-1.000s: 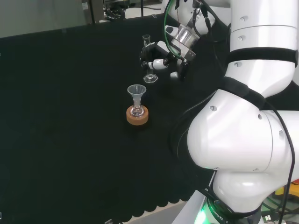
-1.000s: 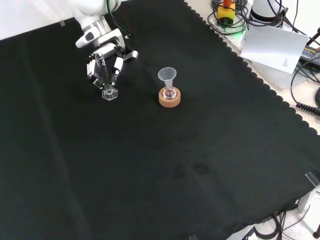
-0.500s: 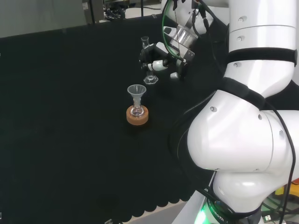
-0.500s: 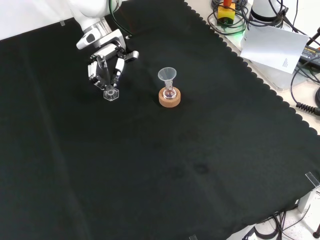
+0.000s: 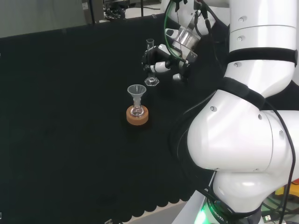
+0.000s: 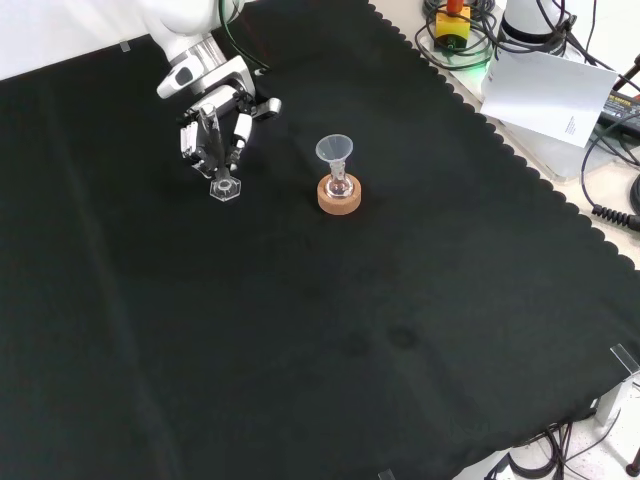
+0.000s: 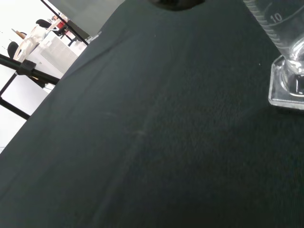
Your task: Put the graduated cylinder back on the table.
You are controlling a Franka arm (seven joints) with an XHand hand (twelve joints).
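The graduated cylinder (image 5: 150, 55) is a slim clear tube on a hexagonal foot, and it stands about upright. My hand (image 5: 164, 64) is shut on its tube, fingers curled round it from the right in the head view. In the front view the hand (image 6: 213, 122) comes in from the top and the cylinder (image 6: 219, 166) hangs below it, its foot at the cloth. The wrist view shows the cylinder's foot (image 7: 287, 87) close to the black cloth; I cannot tell whether it touches.
A clear funnel sits in a small flask on a cork ring (image 5: 137, 115), near the cylinder; in the front view the cork ring (image 6: 339, 196) lies to the cylinder's right. A white sheet (image 6: 549, 92) and cables lie beyond the cloth's scalloped edge.
The hand has carried the cylinder a little to the right in the front view. The tube is still nearly upright.
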